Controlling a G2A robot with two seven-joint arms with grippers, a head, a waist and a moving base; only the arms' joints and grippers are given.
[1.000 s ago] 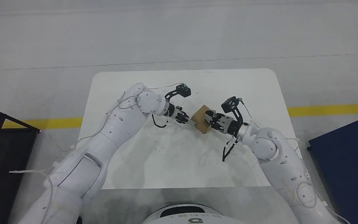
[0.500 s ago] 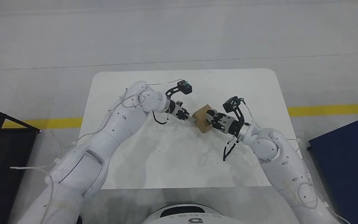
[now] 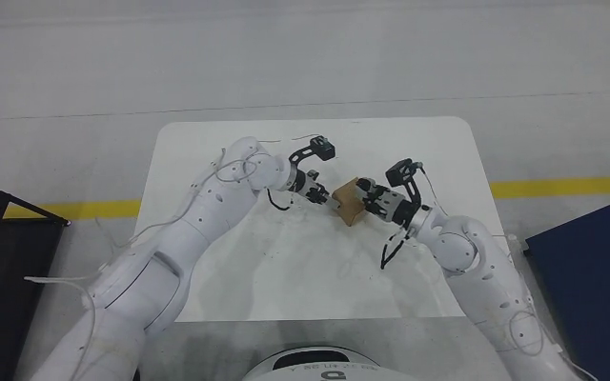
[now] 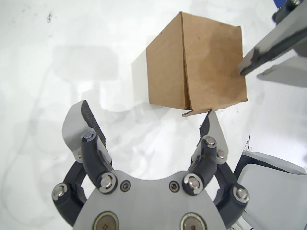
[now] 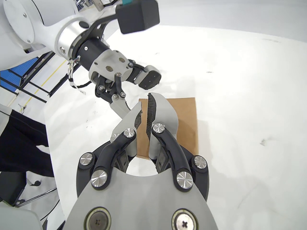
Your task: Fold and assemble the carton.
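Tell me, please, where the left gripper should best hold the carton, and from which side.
Probably across the carton's two flat upright walls, coming from the left gripper's side, because the right gripper is at the far wall. It points a corner edge toward the open fingers, so turn them square to the walls.

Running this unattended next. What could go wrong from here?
The carton stands free on the table; the right gripper touches only its edge, so a push may slide or tip it. A loose tab juts out at the seam's foot, by the open left gripper; closing there could crumple it.
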